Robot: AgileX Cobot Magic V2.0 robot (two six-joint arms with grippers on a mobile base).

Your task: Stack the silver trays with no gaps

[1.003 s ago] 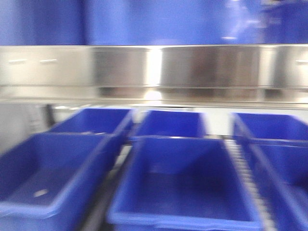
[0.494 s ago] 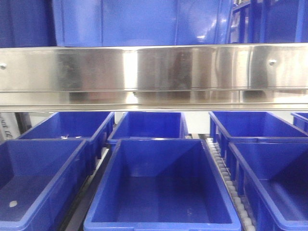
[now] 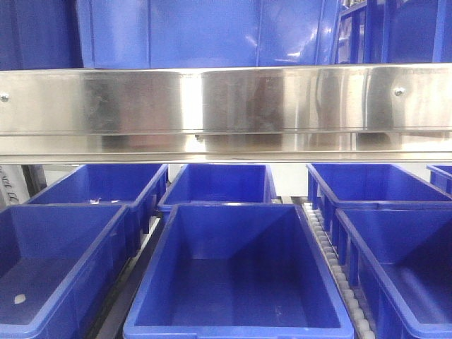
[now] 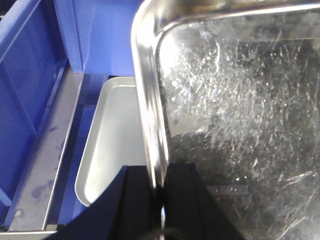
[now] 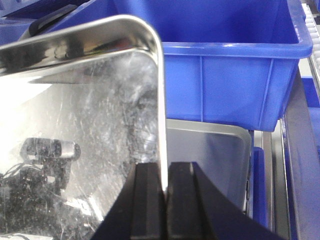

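Holding item 1: upper tray (image 4: pixel 240 125), shiny stainless, shallow, base scratched. It hangs above lower tray (image 4: pixel 117 140), overlapping it in part and not yet nested.

Handling, est.: stiff, light-to-moderate wt, slick. It won't shatter, but will dent or clatter if dropped. The thin out-turned rim is the only purchase, so pinch opp. sides and keep it level.

Grip: left pincer (image 4: pixel 159 195) nipped narrow on one side rim, right pincer (image 5: pixel 164 200) likewise on the far side.

Item 2: lower tray, lying flat, blue plastic at its edges. Can't tell if it sits inside a bin.

Surroundings:
- Blue bin wall (image 5: pixel 225 75) just behind lower tray.
- Grey steel channel (image 4: pixel 50 150) beside lower tray.
- Front cam shows only shelf rail (image 3: pixel 226 106) and blue bins (image 3: pixel 240 282). No trays show there.
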